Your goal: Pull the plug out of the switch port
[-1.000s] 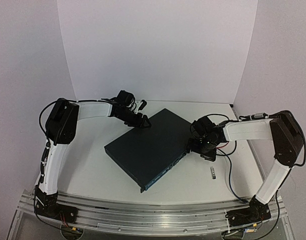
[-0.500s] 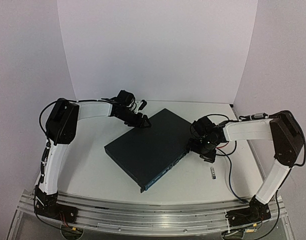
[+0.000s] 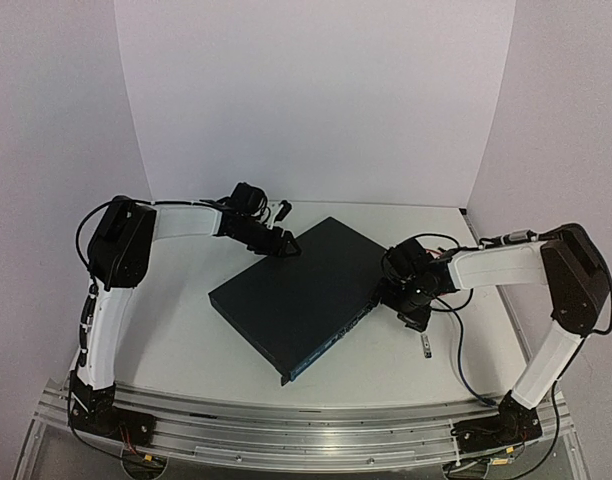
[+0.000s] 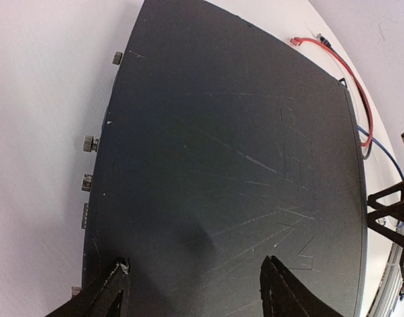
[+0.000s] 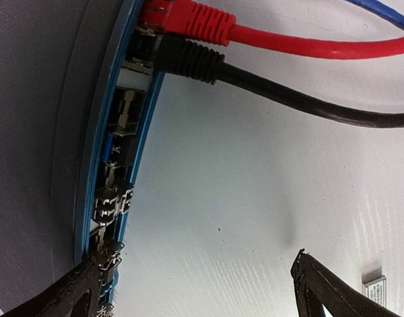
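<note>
At mid-worktop (image 3: 186, 340) I see the flat blue-black metal switch (image 3: 301, 295) with a red cable plug (image 5: 189, 21) and a black cable plug (image 5: 189, 61) seated in its ports, right gripper (image 5: 199, 257) released beside them, left gripper (image 4: 195, 263) released over its top.

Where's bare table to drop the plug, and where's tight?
Bare table left of the switch, out to the left arm, and along the near edge. Crowded right of the switch: red cable, black cable, the right gripper, a small silver part.
</note>
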`<state>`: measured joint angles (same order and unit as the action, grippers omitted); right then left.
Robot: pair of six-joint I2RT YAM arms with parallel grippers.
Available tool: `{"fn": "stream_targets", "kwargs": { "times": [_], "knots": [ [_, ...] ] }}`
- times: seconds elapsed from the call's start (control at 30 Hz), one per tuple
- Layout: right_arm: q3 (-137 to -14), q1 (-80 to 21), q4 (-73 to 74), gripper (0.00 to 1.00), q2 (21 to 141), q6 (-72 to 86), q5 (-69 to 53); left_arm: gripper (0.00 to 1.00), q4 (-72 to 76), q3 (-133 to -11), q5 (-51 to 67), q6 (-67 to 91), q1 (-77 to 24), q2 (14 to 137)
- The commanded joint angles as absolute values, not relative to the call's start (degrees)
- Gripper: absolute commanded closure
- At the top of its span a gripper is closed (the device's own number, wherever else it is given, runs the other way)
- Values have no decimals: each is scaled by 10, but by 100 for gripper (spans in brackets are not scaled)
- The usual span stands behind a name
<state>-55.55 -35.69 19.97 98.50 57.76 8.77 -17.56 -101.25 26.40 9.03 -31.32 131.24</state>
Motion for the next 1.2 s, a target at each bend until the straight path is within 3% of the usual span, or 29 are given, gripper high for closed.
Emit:
{"fn": "stream_targets", "kwargs": {
  "times": [0.0,0.43,0.87,1.17],
  "knots": [
    [-541,-363,135,2,971,615,80,33,-315,-962,249,115,-309,1352],
    [-533,-366,115,2,988,634,51,33,-308,-961,256,119,-309,1347],
    [-517,-366,240,2,960,633,60,34,-305,-967,249,118,-309,1347],
    [-548,-384,270,2,936,520,95,34,-294,-963,242,123,-309,1343]
  ]
}}
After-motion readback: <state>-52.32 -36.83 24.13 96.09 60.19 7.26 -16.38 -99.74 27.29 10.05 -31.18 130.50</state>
